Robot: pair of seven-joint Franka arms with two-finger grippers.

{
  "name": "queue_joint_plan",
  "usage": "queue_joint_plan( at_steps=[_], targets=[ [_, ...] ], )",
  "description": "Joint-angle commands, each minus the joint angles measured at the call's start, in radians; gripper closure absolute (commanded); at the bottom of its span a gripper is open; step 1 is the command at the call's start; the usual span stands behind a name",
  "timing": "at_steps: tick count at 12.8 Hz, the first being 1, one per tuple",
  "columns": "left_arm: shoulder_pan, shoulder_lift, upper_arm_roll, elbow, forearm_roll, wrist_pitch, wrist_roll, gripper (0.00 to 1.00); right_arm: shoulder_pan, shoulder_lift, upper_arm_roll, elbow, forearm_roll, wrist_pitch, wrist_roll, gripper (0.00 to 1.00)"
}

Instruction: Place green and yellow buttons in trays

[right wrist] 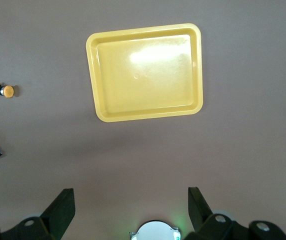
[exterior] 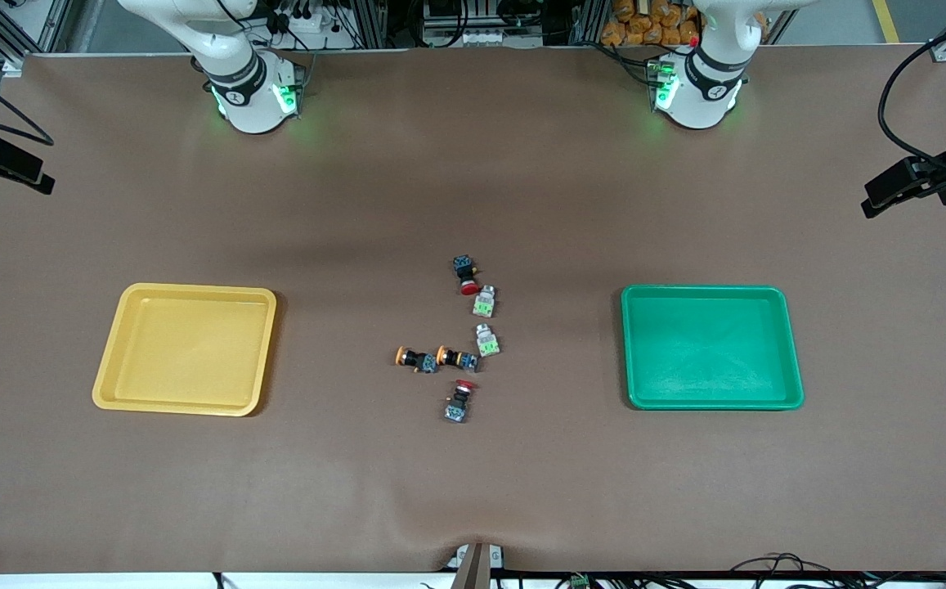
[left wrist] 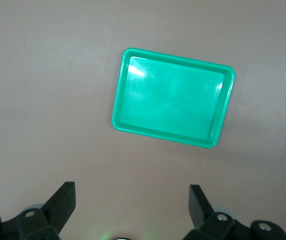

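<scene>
The yellow tray (exterior: 185, 350) lies toward the right arm's end of the table and the green tray (exterior: 711, 348) toward the left arm's end; both hold nothing. Between them sit two pale green buttons (exterior: 484, 302) (exterior: 487, 340) and two yellow-capped buttons (exterior: 415, 358) (exterior: 456, 357). My left gripper (left wrist: 131, 192) hangs open high over bare table by its base, with the green tray (left wrist: 172, 97) in its view. My right gripper (right wrist: 130, 194) is open too, high by its own base, seeing the yellow tray (right wrist: 145, 72), two yellow buttons and a red-capped switch. Both grippers show in the front view.
Two red-capped black switches lie in the same cluster, one (exterior: 465, 276) farther from the front camera than the green buttons, one (exterior: 459, 401) nearer than the yellow ones. The arm bases (exterior: 252, 90) (exterior: 697, 90) stand along the table's edge. My grippers (exterior: 922, 176) flank the table.
</scene>
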Motion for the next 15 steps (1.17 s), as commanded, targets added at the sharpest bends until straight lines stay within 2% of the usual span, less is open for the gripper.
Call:
queue_joint_plan(
  at_steps=[1, 6, 10, 15],
  targets=[
    [-0.002, -0.006, 0.006, 0.014, -0.018, -0.004, 0.024, 0.00, 0.017, 0.004, 0.008, 0.004, 0.021, -0.004, 0.004, 0.00],
    [-0.003, -0.003, 0.005, 0.017, -0.005, -0.007, 0.021, 0.00, 0.008, 0.047, 0.004, 0.004, 0.019, 0.007, -0.010, 0.00],
    [-0.005, -0.008, -0.001, 0.011, -0.007, -0.032, 0.026, 0.00, 0.045, 0.096, 0.007, 0.002, 0.018, 0.021, 0.009, 0.00],
    [-0.011, -0.005, -0.004, 0.015, -0.019, -0.030, 0.007, 0.00, 0.010, 0.113, 0.004, -0.010, 0.019, 0.010, 0.009, 0.00]
  ],
)
